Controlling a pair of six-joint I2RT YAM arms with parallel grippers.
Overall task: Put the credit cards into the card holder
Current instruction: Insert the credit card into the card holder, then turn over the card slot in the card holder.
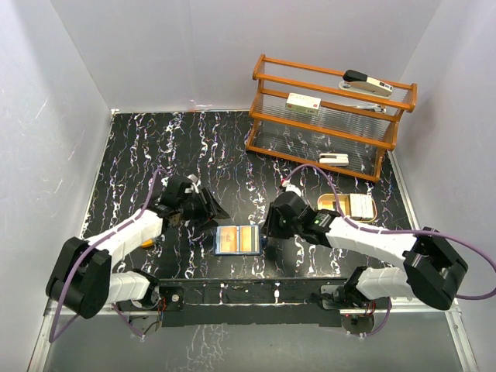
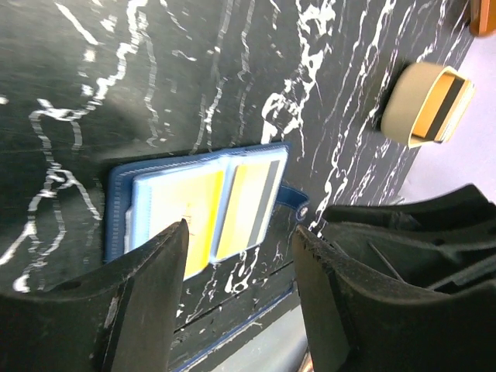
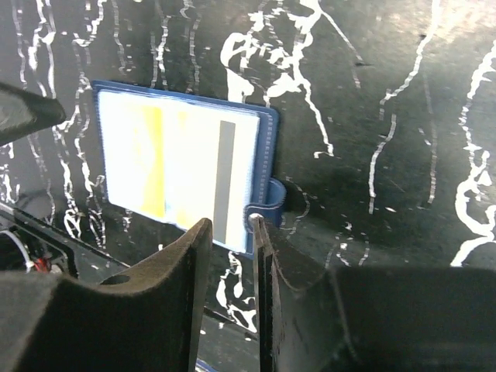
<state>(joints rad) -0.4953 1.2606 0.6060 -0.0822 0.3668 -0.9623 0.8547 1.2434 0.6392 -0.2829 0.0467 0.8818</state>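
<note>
Left gripper hovers just left of the open card holder, jaws apart and empty, arm tilted down at it. Holder's on the table, near-centre, with a striped credit card on its right half. Right gripper sits low by the snap tab, jaws slightly apart and empty. It could snag the tab and drag the holder.

card holder 1 | wooden rack 1 | white devices 3 | beige tray 1

Black table: card holder, tray, rack
</note>
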